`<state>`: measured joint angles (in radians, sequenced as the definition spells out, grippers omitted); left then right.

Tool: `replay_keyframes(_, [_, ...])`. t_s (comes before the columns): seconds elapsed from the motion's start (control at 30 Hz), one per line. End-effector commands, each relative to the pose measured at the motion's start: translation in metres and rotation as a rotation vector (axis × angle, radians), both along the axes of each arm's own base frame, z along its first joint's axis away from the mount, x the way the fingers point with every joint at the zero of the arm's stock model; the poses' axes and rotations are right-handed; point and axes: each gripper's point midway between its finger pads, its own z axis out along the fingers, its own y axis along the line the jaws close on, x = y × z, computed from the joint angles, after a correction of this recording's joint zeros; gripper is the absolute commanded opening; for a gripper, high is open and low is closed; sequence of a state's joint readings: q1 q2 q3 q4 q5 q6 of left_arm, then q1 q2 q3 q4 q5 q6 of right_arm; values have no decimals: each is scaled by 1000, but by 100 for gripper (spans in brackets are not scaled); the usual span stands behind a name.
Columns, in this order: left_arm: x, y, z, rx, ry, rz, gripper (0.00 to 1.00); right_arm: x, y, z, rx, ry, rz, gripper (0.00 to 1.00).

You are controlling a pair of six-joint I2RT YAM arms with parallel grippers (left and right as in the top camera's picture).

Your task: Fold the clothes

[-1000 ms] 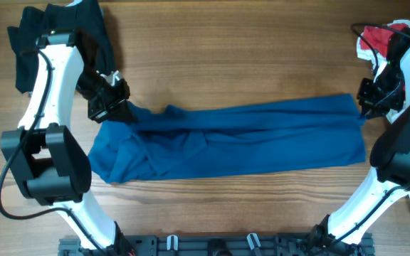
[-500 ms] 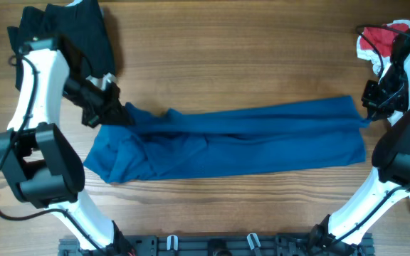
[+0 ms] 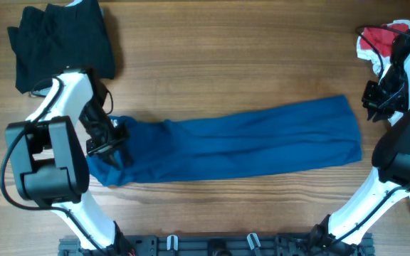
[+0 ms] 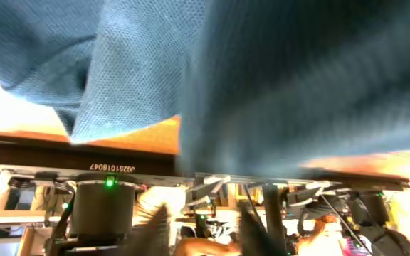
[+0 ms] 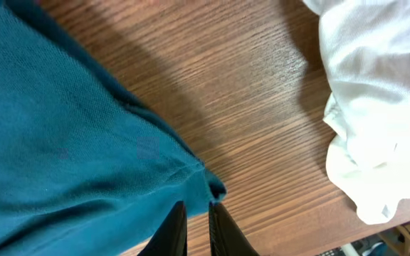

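Left tool (image 3: 111,142) dragged knit blue shirt (image 3: 248,139) end down, grip unclear; right tool (image 5: 196,210) narrow, empty.

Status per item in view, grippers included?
Blue shirt: flat, folded into a long band across the table.
Black garment: folded flat, far left corner.
Red-and-white garment: heaped, far right corner.
Left gripper: on the shirt's left end; grip unclear.
Right gripper: fingers close together at the shirt's corner; grip unclear.
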<state>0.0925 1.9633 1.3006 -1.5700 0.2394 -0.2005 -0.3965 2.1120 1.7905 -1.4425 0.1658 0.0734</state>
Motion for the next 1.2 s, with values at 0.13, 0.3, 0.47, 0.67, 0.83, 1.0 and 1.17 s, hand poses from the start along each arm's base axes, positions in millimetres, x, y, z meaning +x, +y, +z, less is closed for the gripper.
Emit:
replay_keyframes(0.13, [21,1,7,65,-102,30,33,6,2,11,15,-56,12,12])
replay_keyframes(0.3, [146,-64,50,-175,-713,101,53,7,3,10,19,-62,11,16])
replay_keyframes(0.47, [160,-123,18,-136,-679,120,54,10,6,10,37,-77,7,18])
replay_keyframes(0.67, [133,-153,-18,-36,-554,75,54,10,5,10,36,-80,8,19])
replay_keyframes(0.83, [114,-142,-26,121,-528,-4,56,11,5,10,35,-81,8,19])
replay_keyframes(1.0, [97,-139,-43,172,-488,3,50,11,5,10,35,-81,7,19])
replay_keyframes(1.17, [87,-149,-43,108,-441,20,4,11,5,10,36,-81,8,20])
